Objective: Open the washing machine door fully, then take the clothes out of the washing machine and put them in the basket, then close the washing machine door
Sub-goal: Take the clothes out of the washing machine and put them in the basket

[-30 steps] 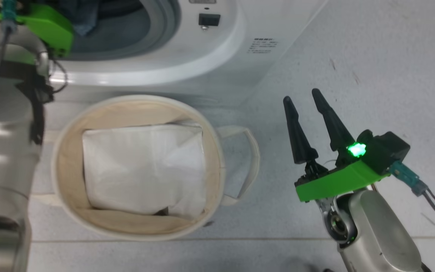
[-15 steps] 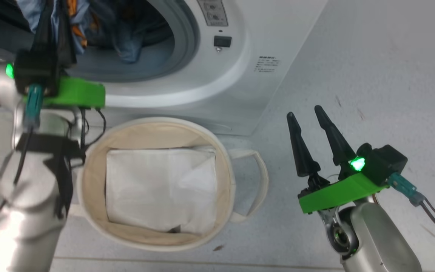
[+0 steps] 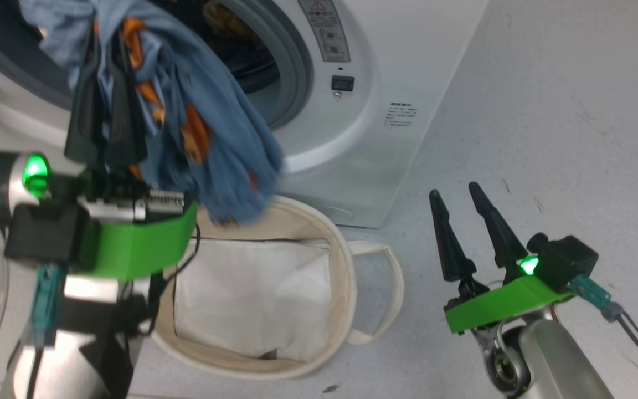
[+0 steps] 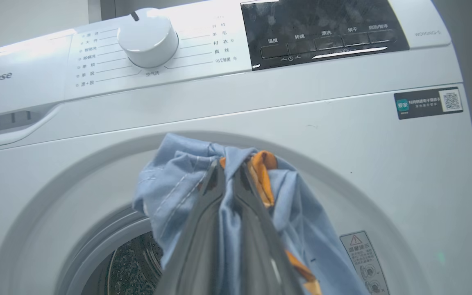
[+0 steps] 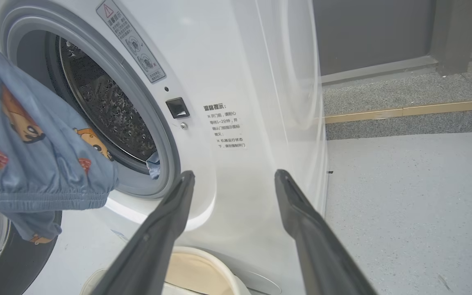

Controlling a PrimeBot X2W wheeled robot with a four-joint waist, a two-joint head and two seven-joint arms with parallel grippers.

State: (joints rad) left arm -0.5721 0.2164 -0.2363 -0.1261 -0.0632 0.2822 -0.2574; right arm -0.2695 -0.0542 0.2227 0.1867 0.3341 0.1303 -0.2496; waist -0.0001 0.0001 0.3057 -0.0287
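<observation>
Left end effector (image 4: 228, 170), pinching the clothes (image 3: 214, 149), has seemingly pulled them out; right end effector (image 3: 454, 191) spread

White folded sheet (image 3: 252, 296) — grey speckled floor (image 3: 546, 111).

Reference point: the washing machine (image 3: 369, 127).

- The basket (image 3: 349, 266) sits on the floor (image 3: 546, 111) directly before the machine, below the drum mouth (image 5: 105, 102).
- A folded sheet (image 3: 252, 299) lies inside the basket.
- The clothes (image 3: 214, 149) hang before the drum mouth, above the basket's machine-side rim, pinched in the left gripper (image 4: 228, 170).
- The washing machine door (image 5: 19, 266) stands open at the machine's left.
- The right gripper (image 3: 454, 191) is before the machine's right front corner. It is right of the basket and apart from it, with its fingers spread.
</observation>
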